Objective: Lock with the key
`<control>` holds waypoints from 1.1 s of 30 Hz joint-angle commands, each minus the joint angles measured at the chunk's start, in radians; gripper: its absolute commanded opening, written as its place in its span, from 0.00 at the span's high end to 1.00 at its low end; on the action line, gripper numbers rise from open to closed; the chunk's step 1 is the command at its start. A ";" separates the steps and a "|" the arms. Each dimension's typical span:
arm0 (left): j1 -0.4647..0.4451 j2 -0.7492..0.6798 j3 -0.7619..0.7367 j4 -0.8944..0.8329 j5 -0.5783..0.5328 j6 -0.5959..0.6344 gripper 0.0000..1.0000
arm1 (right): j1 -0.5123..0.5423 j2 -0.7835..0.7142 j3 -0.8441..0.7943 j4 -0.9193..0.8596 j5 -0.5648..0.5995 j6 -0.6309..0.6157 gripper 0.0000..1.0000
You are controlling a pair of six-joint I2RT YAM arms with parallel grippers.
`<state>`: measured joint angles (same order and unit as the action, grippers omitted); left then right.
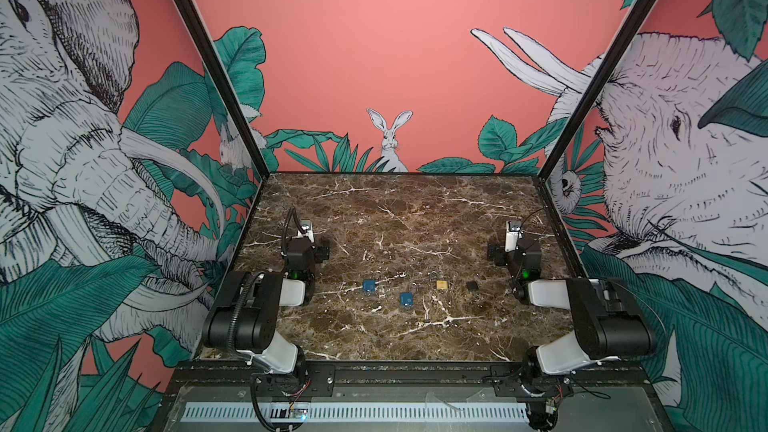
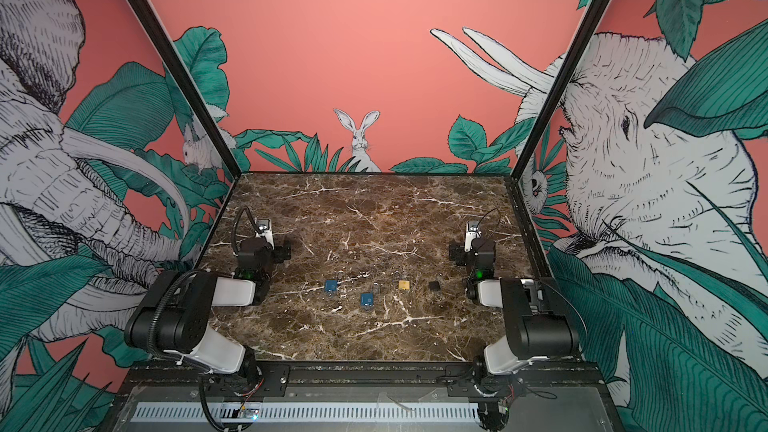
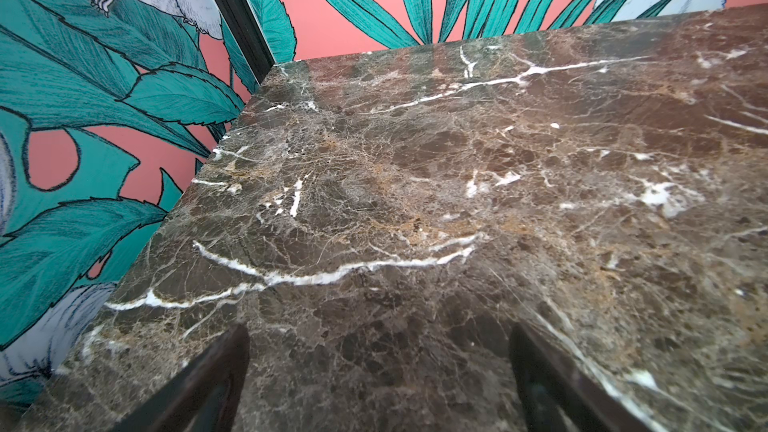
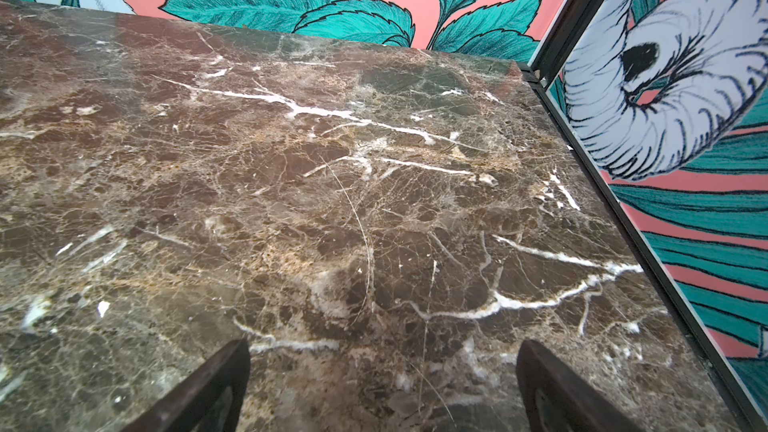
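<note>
Three small padlocks lie in a row on the marble table near its front: a blue padlock point(image 1: 368, 286), a second blue padlock point(image 1: 406, 300) and a brass padlock point(image 1: 441, 284). Right of them lies a small black piece point(image 1: 471, 285) that looks like the key's head; it is too small to be sure. My left gripper point(image 1: 323, 250) point(image 3: 380, 330) hovers open over the table's left side, behind the padlocks. On the right side my right gripper point(image 1: 494, 252) point(image 4: 382, 344) is open too. Neither holds anything. Both wrist views show bare marble with the printed walls and a black frame post behind it.
The brown marble table point(image 1: 395, 209) is enclosed by printed walls at the left, back and right. Black frame posts point(image 1: 216, 76) stand at the back corners. Both folded arms sit by the front edge, with a black rail point(image 1: 415, 371) below them.
</note>
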<state>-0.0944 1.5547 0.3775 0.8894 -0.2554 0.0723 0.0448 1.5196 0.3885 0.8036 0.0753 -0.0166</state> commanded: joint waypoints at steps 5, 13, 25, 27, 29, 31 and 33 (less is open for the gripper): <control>0.006 -0.001 0.014 0.025 -0.010 0.014 0.02 | -0.005 0.007 0.017 0.037 0.012 -0.010 0.02; 0.006 -0.001 0.013 0.025 -0.008 0.012 0.02 | -0.005 0.007 0.017 0.037 0.012 -0.010 0.02; 0.010 -0.001 0.016 0.022 -0.002 0.010 0.02 | 0.003 -0.123 0.129 -0.249 0.079 0.002 0.02; 0.010 -0.008 0.011 0.032 -0.008 0.015 0.02 | 0.042 -0.202 0.194 -0.405 0.166 0.013 0.02; 0.004 -0.049 0.040 -0.064 -0.011 0.015 0.02 | 0.081 -0.278 0.247 -0.537 0.200 0.029 0.02; -0.024 -0.109 0.085 -0.175 -0.069 0.046 0.02 | 0.129 -0.345 0.312 -0.699 0.241 0.078 0.02; -0.077 -0.198 0.144 -0.348 -0.173 0.051 0.02 | 0.168 -0.398 0.391 -0.896 0.270 0.188 0.02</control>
<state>-0.1226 1.4849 0.4385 0.7238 -0.3138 0.0921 0.1699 1.1820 0.7040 0.2241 0.2573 0.0498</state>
